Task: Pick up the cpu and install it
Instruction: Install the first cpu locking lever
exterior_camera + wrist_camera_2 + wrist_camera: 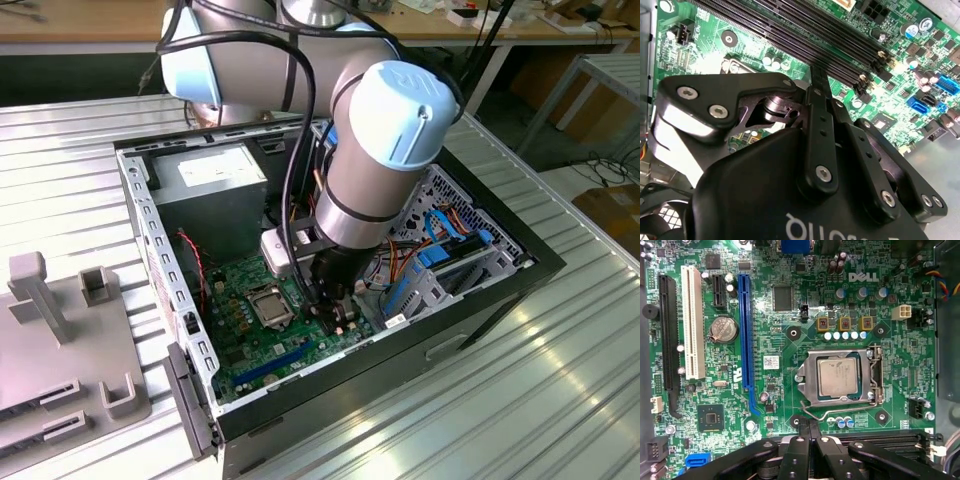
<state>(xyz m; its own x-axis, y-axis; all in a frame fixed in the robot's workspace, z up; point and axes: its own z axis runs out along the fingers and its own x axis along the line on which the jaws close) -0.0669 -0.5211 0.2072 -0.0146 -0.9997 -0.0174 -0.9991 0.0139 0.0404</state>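
Closed, empty gripper (808,426) hovers beside the socket frame (840,377), which partly covers the seated cpu (838,377).

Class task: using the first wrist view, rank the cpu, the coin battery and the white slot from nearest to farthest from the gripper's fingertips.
1. The cpu, seated in its socket just beyond the gripper.
2. The coin battery, farther off across the blue slot.
3. The white slot, just past the battery; its near end comes close, so ranks 2 and 3 are a narrow call.
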